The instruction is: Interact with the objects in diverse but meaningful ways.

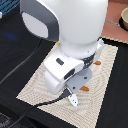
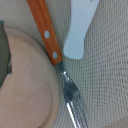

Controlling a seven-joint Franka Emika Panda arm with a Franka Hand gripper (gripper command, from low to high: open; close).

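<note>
One fork (image 2: 60,65) is lying against the plate (image 2: 25,85) beside the white paddle (image 2: 80,27), place-setting style (we're hovering low; jaws' state hidden).

The bulky white Franka arm (image 1: 70,30) leans low, wrist bent down, its gripper (image 1: 74,100) barely peeking out beneath, finger spread impossible to read from here.
</note>
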